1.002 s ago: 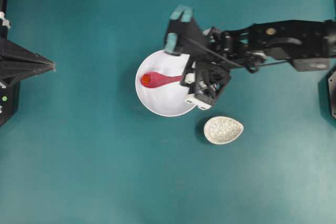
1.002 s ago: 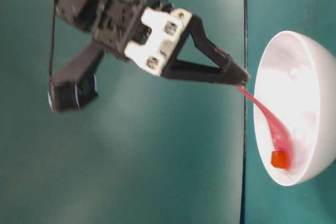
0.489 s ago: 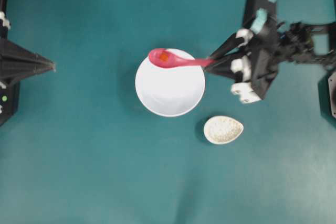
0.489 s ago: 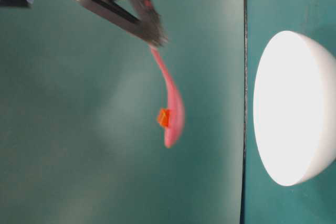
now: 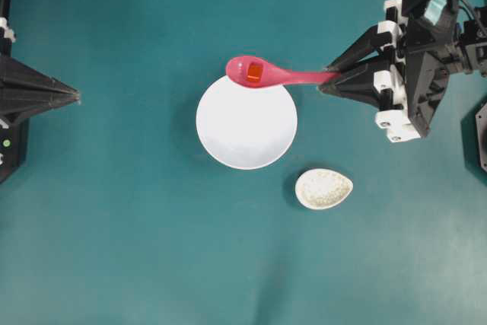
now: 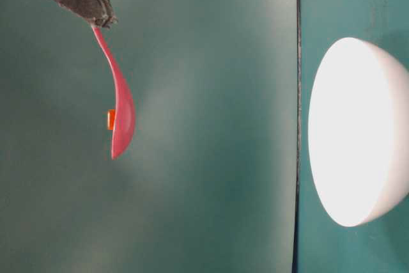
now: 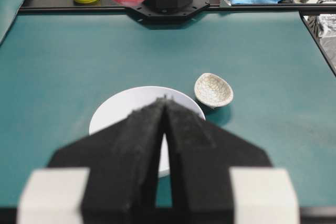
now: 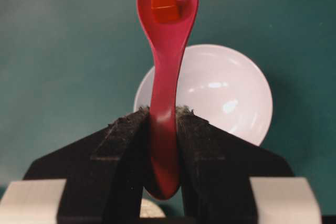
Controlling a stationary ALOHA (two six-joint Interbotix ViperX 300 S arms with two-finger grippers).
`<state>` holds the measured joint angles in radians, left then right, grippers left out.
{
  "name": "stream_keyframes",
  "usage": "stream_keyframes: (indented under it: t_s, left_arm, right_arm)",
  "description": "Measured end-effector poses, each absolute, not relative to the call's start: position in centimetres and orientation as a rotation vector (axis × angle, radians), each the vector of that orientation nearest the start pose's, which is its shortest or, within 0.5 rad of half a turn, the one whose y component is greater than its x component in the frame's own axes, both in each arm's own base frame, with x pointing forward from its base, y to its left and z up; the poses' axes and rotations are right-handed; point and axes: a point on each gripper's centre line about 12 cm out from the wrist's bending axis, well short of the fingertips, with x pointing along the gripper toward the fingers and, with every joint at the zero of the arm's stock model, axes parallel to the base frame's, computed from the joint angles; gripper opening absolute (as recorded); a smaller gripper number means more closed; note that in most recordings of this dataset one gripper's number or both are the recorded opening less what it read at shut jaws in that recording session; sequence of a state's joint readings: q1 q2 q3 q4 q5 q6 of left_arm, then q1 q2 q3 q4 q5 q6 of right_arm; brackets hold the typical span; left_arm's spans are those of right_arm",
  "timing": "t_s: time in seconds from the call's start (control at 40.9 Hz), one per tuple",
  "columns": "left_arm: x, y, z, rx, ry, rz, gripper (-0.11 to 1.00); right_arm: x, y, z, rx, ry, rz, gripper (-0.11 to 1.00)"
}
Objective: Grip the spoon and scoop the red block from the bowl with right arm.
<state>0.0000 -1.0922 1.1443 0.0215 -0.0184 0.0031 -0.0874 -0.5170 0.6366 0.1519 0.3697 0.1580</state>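
Right fingers [image 8: 163,124] clamp the spoon [image 8: 167,51] — red block [image 8: 164,3] aboard, above the bowl [image 8: 226,93] — left fingers [image 7: 165,114] together.

No text, label, brand, number or sign can be read on anything shown in the overhead, table-level or two wrist views.

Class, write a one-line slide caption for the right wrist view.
Right end effector grips pink spoon carrying red block above white bowl.
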Motion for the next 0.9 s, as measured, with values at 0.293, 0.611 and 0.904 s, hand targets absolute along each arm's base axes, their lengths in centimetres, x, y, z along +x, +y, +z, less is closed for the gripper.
stream_keyframes:
  t_s: [0.293,0.611,0.904]
  left_arm:
    - [17.86,0.0,29.87,0.031,0.032,-0.001,0.01]
    - [17.86,0.0,29.87,0.034,0.032,-0.001,0.01]
    - [17.86,-0.03,29.87,0.035,0.032,-0.002,0.01]
  right_arm:
    - [30.51,-2.07,32.64,0.327,0.476,-0.106,0.22]
    - [30.52,-2.03,32.64,0.327,0.476,-0.105,0.22]
    - [30.49,-2.02,32.68,0.328,0.475,-0.104,0.22]
